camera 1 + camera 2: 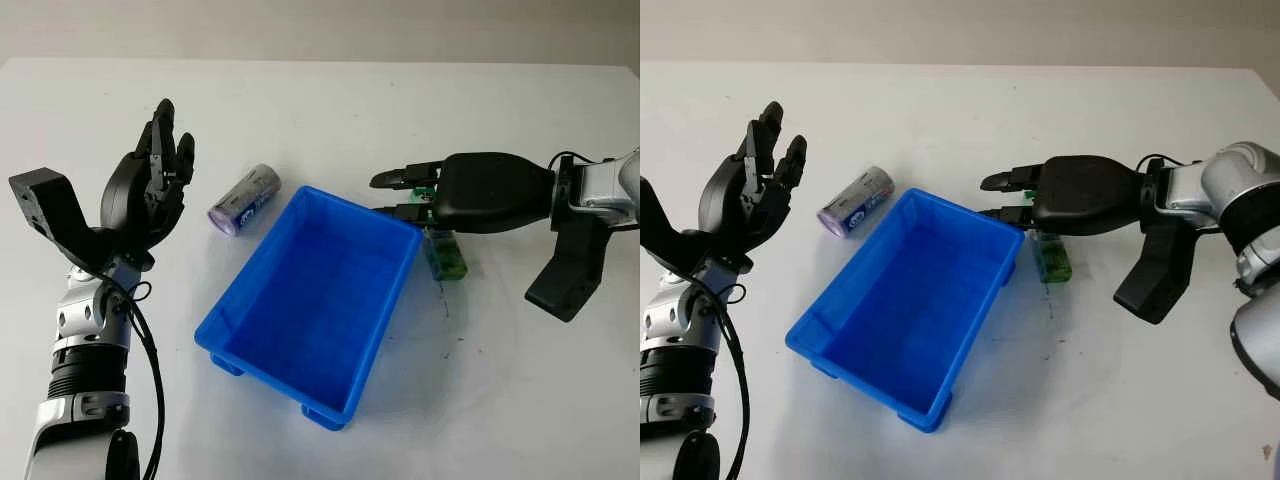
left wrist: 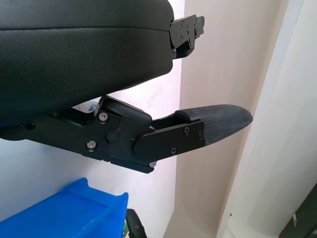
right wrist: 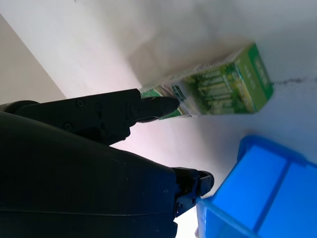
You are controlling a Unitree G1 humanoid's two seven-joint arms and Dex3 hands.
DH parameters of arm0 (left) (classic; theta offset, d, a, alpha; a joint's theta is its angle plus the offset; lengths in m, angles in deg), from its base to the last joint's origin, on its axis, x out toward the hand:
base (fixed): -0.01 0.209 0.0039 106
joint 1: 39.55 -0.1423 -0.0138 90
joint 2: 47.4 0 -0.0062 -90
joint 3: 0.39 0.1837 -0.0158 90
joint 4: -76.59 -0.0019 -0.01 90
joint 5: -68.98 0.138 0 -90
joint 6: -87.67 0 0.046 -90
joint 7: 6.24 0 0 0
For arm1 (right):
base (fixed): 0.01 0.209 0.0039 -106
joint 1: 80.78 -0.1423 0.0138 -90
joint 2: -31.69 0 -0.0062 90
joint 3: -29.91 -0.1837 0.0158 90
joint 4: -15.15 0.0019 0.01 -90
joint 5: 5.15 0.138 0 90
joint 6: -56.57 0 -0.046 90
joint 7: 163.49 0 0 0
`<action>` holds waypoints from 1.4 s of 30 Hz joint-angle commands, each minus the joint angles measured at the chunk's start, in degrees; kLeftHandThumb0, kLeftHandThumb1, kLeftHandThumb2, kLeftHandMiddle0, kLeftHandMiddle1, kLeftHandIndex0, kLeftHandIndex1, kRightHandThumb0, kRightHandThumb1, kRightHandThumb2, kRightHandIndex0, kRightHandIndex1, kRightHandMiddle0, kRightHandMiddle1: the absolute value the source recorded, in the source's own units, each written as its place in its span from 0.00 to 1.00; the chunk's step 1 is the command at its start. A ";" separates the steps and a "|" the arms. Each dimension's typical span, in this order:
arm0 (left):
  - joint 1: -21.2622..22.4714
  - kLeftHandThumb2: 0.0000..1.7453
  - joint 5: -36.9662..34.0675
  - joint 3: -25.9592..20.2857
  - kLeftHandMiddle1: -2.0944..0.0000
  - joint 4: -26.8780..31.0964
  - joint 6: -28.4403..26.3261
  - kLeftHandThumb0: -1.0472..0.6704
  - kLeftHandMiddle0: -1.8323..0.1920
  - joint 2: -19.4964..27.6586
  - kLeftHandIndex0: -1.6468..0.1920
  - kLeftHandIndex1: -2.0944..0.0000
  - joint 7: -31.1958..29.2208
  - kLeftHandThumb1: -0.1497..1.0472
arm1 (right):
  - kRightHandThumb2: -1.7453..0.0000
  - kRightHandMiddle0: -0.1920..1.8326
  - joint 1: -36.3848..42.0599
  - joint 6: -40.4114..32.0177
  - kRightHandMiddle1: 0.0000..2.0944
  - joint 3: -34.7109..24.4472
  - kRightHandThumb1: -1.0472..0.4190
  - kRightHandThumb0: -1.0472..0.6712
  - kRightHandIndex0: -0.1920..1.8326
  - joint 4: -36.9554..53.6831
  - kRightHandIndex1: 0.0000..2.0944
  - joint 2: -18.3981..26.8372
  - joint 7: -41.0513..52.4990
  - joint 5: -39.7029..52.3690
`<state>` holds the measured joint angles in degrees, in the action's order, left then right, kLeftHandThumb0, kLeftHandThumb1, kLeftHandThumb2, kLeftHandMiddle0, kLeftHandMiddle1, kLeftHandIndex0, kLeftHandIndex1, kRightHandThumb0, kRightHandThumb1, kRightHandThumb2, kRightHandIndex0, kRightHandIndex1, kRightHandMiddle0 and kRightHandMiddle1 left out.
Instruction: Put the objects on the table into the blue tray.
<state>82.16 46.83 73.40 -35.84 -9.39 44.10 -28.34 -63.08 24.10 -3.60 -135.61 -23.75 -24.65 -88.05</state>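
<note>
The blue tray (image 1: 392, 318) sits mid-table and holds nothing. A purple and silver can (image 1: 244, 200) lies on its side just off the tray's far left edge. A green carton (image 1: 446, 256) lies on the table just off the tray's far right corner, also seen as the green carton (image 3: 223, 91) in the right wrist view. My right hand (image 1: 396, 196) hovers open over the carton's far end, its fingers pointing toward the tray, and one fingertip (image 3: 166, 105) comes close to the carton. My left hand (image 1: 160, 165) is raised, open, to the left of the can.
The white table (image 1: 520, 400) has free room in front of the tray and to its right. My right forearm (image 1: 590, 200) reaches in from the right edge. A tray corner (image 2: 74, 208) shows below my left hand's finger (image 2: 213, 126).
</note>
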 commanded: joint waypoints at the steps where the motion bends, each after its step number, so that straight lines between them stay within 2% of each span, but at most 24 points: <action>1: -0.66 0.38 0.12 -0.31 1.00 0.34 0.03 0.15 1.00 0.65 1.00 1.00 -0.43 1.00 | 0.94 0.16 0.84 0.09 0.03 0.64 0.00 0.55 0.16 -0.98 0.03 1.70 0.99 -0.06; 3: -0.54 0.38 0.13 -0.31 1.00 0.10 0.11 0.15 1.00 0.52 1.00 1.00 -0.40 1.00 | 0.93 0.17 0.62 -0.77 0.03 0.27 0.00 0.56 0.17 -1.37 0.03 2.09 1.62 0.24; 5: -0.36 0.38 0.29 -0.16 1.00 -0.29 0.33 0.15 1.00 0.52 1.00 1.00 -0.63 1.00 | 0.94 0.17 -0.03 -2.06 0.03 -0.41 0.00 0.52 0.16 -1.69 0.03 2.40 1.37 0.72; 8: 0.03 0.38 0.24 -0.09 1.00 -0.93 0.55 0.15 1.00 0.48 1.00 1.00 -1.18 1.00 | 0.88 0.17 -2.68 -6.04 0.03 -1.53 0.00 0.54 0.16 -0.67 0.03 2.95 -1.03 0.38; 12: 0.46 0.37 0.46 -0.05 1.00 -1.40 0.65 0.15 1.00 0.39 1.00 1.00 -0.89 1.00 | 0.97 0.16 -6.42 -6.61 0.03 -3.98 0.06 0.38 0.15 -2.01 0.02 2.83 -1.20 2.77; 20: 0.64 0.37 0.55 0.05 1.00 -1.57 1.14 0.15 1.00 0.34 1.00 1.00 -0.89 1.00 | 0.98 0.13 -11.71 -7.05 0.01 -7.95 0.13 0.27 0.12 -3.22 0.01 2.37 -1.10 6.92; 25: 0.52 0.37 0.46 -0.12 1.00 -1.66 1.34 0.15 1.00 0.62 1.00 1.00 -1.19 1.00 | 0.98 0.17 -12.06 -7.33 0.03 -7.91 0.15 0.27 0.15 -2.37 0.03 3.34 -0.27 6.56; 31: 0.45 0.38 0.52 -0.24 1.00 -1.59 1.22 0.15 1.00 1.00 1.00 1.00 -1.23 1.00 | 0.97 0.15 -10.32 -8.09 0.01 -5.76 0.13 0.27 0.12 -2.28 0.02 4.11 1.72 3.59; 34: 0.50 0.37 0.32 -0.32 1.00 -1.58 1.09 0.15 1.00 1.02 1.00 1.00 -1.33 1.00 | 0.96 0.16 -8.61 -7.31 0.02 -4.84 0.12 0.30 0.13 -2.72 0.02 4.13 1.44 3.26; 37: 0.53 0.37 0.38 -0.29 1.00 -1.60 1.21 0.15 1.00 1.20 1.00 1.00 -1.58 1.00 | 0.95 0.16 -6.62 -6.79 0.02 -3.72 0.04 0.41 0.15 -2.41 0.03 4.34 1.02 2.71; 42: 0.58 0.37 0.48 -0.30 1.00 -1.61 1.08 0.15 1.00 1.57 1.00 1.00 -1.76 1.00 | 0.97 0.16 -5.05 -6.61 0.02 -2.38 0.06 0.42 0.16 -1.28 0.03 4.96 1.57 1.58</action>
<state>82.16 47.04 73.37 -37.48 -8.52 44.78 -29.77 -68.43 17.22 -6.22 -137.84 -20.25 -23.02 -86.20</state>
